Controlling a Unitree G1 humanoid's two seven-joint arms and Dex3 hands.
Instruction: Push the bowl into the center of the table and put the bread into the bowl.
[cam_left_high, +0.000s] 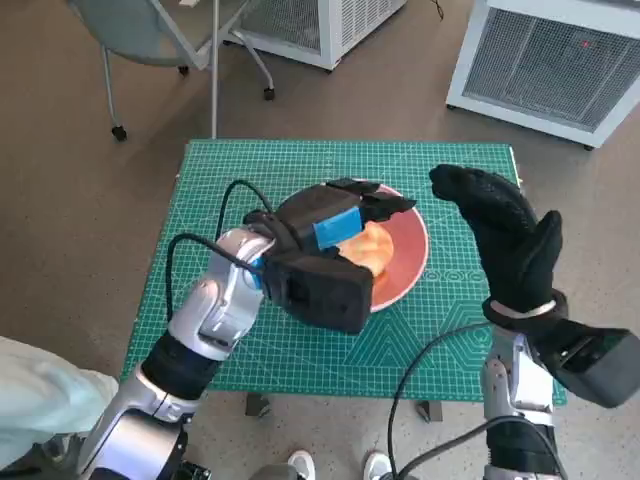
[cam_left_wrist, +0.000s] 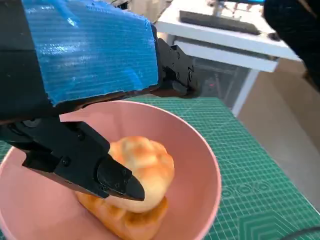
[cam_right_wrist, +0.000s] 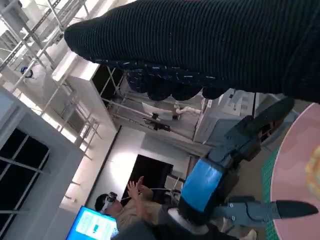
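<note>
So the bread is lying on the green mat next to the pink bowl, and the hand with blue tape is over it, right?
Not quite. The bread isn't on the green mat; it's lying inside the pink bowl, as the left wrist view shows. The rest is right: the left hand with blue tape is over it.
</note>
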